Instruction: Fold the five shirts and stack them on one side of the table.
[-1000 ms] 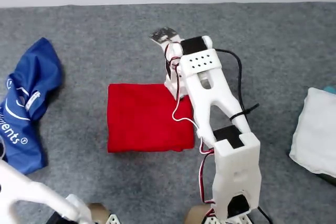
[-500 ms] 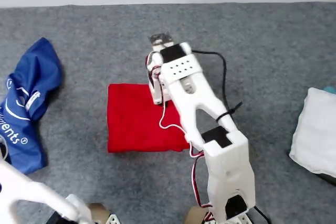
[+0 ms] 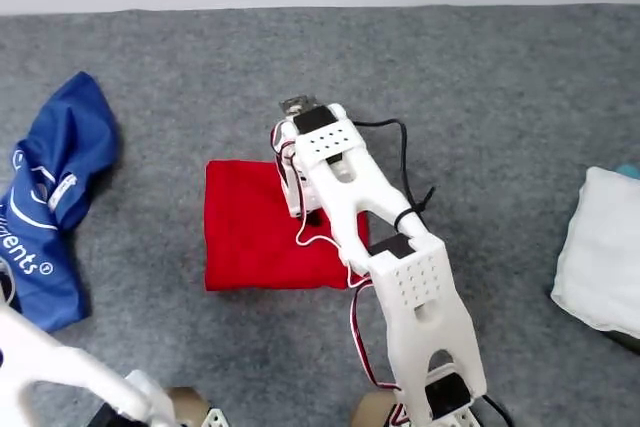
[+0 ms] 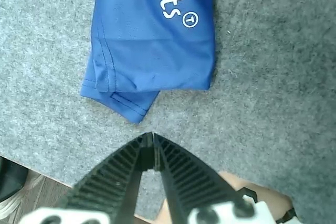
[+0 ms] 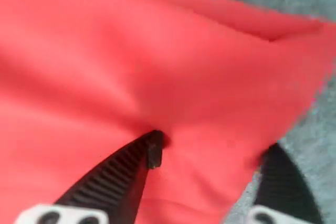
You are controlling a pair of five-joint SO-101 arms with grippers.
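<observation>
Red shirt [image 3: 255, 227]: folded into a flat, square-edged block at mid table, and my landmark for everything below. It is bright and plain, with even edges and a soft dimple where my finger bears on it.
Right pincer [image 5: 212, 150]: down on the far right part of the red shirt with its jaws spread. One ribbed finger [image 5: 149, 153] presses into the cloth, the other sits out near the shirt's edge, and nothing is gripped. I judge I am set here either to press the fold flat or to take the block by its edge for the stack.
Right arm [image 3: 400, 277]: stretched over the red shirt's right edge, so that side is hidden from the high camera.
Left pincer [image 4: 153, 145]: well to the left of the red shirt and closed on nothing. It hangs over the mat just off the blue hem, I judge to stay clear of my other arm.
Blue shirt [image 3: 55, 207]: well left of the red shirt, crumpled and not yet folded, with white print showing.
White shirt [image 3: 600, 252]: well right of the red shirt at the table's edge, already folded. That is likely the stacking side.
Grey mat [image 3: 480, 97]: lies under all of them.
</observation>
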